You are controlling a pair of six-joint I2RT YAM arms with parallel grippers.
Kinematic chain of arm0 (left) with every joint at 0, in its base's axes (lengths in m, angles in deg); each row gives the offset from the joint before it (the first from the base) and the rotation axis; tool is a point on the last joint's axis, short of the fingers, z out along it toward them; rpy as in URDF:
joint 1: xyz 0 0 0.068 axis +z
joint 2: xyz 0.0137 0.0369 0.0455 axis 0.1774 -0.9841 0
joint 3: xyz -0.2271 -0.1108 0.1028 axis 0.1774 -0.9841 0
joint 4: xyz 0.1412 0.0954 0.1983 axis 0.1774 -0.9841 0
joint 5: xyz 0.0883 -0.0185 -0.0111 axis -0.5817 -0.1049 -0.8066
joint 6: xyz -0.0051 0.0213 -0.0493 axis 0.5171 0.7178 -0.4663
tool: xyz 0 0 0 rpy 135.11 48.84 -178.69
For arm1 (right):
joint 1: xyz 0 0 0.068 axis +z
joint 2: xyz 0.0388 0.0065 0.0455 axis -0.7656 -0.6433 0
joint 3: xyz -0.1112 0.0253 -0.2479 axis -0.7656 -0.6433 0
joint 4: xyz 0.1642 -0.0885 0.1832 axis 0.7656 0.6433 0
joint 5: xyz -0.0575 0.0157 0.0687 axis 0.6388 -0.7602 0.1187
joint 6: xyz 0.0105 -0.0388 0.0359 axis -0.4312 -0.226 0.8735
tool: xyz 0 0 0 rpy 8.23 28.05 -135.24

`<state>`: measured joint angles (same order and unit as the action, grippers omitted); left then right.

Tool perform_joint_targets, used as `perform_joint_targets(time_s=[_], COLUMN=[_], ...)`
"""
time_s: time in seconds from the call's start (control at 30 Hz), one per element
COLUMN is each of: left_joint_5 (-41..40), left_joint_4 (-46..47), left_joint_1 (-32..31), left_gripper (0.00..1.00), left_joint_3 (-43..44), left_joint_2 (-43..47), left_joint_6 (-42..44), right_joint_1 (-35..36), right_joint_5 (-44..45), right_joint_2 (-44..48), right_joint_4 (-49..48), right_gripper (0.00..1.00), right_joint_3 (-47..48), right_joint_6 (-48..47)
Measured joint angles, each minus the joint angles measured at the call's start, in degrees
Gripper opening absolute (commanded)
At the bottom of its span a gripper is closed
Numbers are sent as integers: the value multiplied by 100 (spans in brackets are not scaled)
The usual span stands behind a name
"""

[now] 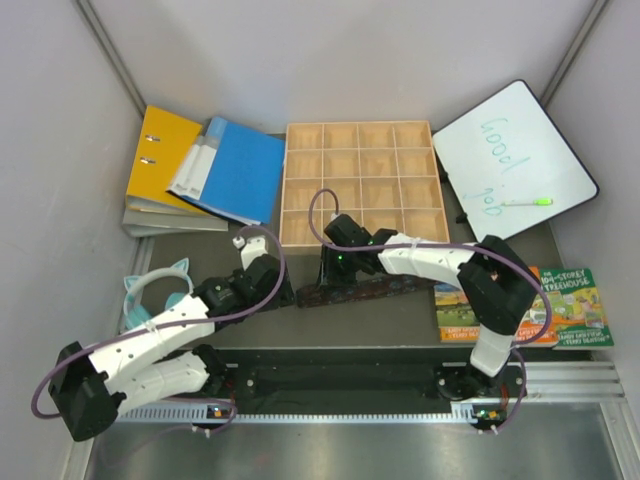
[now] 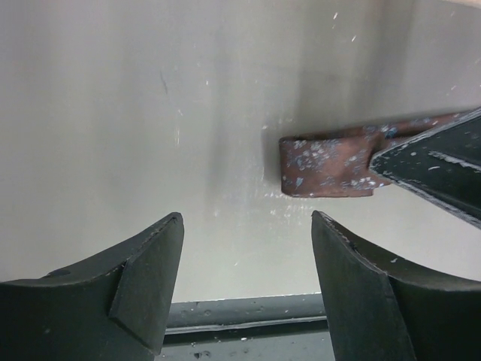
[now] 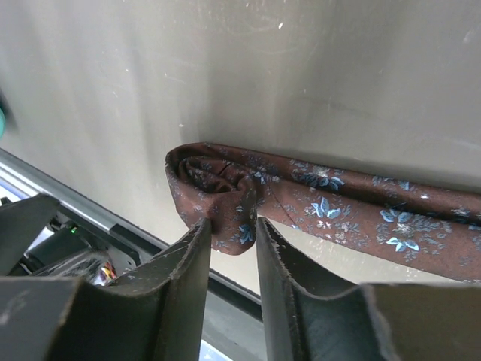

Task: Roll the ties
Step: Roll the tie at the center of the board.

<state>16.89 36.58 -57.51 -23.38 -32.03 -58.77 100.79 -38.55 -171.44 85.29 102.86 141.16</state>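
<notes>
One tie [image 1: 365,290] is laid flat on the table [image 1: 400,330], just in front of the wooden grid tray [image 1: 360,185], stretched roughly left to right; brown fabric with a small blue floral print is seen in the right wrist view; its left end is curled into a small loose roll, the rest is left unrolled. The right gripper [image 3: 233,222] is set right at that roll; its jaws are held narrowly apart, with the roll's lower fold reaching the fingertips; whether the fabric is actually pinched cannot be told. The left gripper [image 2: 248,218] is held wide open over bare table, with nothing between its jaws; the tie's end is seen just ahead of it, not touched. A yellow binder [image 1: 160,160] and a blue folder [image 1: 235,170] are stacked at the far left; a whiteboard [image 1: 515,160] with a green marker [image 1: 527,201] on it is propped at the far right; a book [image 1: 575,305] is laid at the near right; a pair of teal cat-ear headphones is seen at the left edge.
</notes>
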Motion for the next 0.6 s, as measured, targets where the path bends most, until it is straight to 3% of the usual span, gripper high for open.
perform_joint_targets(time_s=[0.6], left_joint_5=[476], left_joint_4=[1073], left_joint_1=[48], left_gripper=[70], left_joint_3=[-745], left_joint_2=[-7], left_joint_6=[13], right_joint_1=[83], right_joint_5=[118], right_joint_2=[-105], right_joint_4=[-48], right_gripper=[23], right_joint_3=[-72], right_joint_6=[109])
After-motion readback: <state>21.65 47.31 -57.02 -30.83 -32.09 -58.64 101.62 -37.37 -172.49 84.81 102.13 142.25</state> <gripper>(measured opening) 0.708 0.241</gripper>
